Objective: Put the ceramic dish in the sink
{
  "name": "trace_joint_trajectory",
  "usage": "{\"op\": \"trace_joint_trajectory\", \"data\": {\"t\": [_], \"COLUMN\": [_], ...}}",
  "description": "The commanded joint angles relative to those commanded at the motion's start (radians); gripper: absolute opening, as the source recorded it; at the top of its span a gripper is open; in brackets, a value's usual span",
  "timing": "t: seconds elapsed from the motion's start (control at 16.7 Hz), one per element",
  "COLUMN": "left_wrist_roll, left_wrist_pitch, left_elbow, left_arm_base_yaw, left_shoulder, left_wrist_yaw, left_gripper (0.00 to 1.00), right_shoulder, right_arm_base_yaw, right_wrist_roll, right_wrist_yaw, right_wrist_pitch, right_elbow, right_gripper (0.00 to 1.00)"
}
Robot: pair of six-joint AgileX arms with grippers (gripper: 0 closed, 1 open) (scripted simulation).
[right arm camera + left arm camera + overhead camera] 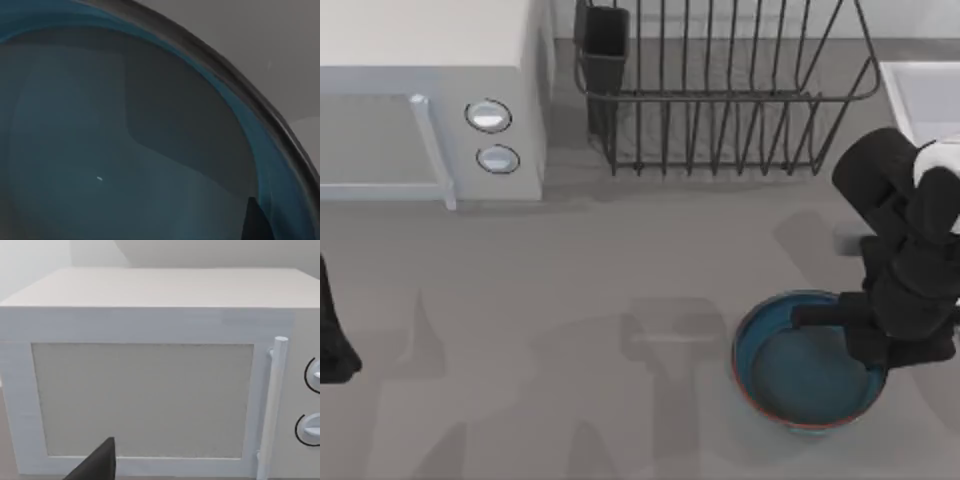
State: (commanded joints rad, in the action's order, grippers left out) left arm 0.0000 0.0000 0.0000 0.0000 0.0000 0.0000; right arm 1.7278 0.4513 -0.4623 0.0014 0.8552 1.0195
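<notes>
The ceramic dish (800,375) is a round blue bowl with a reddish-brown rim, resting on the grey table at the front right. My right gripper (868,335) hangs over the dish's right rim and hides that part of it. In the right wrist view the dish's teal-grey inside (110,150) is very close, with its blue wall curving past. The sink (920,95), a pale basin with a raised rim, sits at the back right, beyond the right arm. My left gripper (332,340) stays parked at the table's left edge.
A dark wire dish rack (720,90) stands at the back centre, between the sink and a white microwave (430,100) at the back left. The microwave's door and handle (272,405) face the left wrist camera. Bare grey tabletop (570,300) lies in the middle.
</notes>
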Motion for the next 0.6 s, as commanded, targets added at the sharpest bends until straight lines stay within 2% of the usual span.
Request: {"op": "trace_joint_trajectory", "data": {"t": [0.42, 0.6], "left_wrist_roll": [0.0, 0.0], "left_wrist_pitch": [0.0, 0.0], "left_elbow": [0.0, 0.0], "left_arm_base_yaw": [0.0, 0.0], "left_shoulder": [0.0, 0.0], "left_wrist_yaw": [0.0, 0.0], "left_gripper": [1.0, 1.0], "right_shoulder": [-0.082, -0.12], "right_arm_base_yaw": [-0.005, -0.008], "right_wrist_roll": [0.003, 0.008], "right_wrist_yaw": [-0.001, -0.001], "right_wrist_pitch": [0.411, 0.516], "right_elbow": [0.292, 0.382], "right_gripper": [0.0, 0.0]}}
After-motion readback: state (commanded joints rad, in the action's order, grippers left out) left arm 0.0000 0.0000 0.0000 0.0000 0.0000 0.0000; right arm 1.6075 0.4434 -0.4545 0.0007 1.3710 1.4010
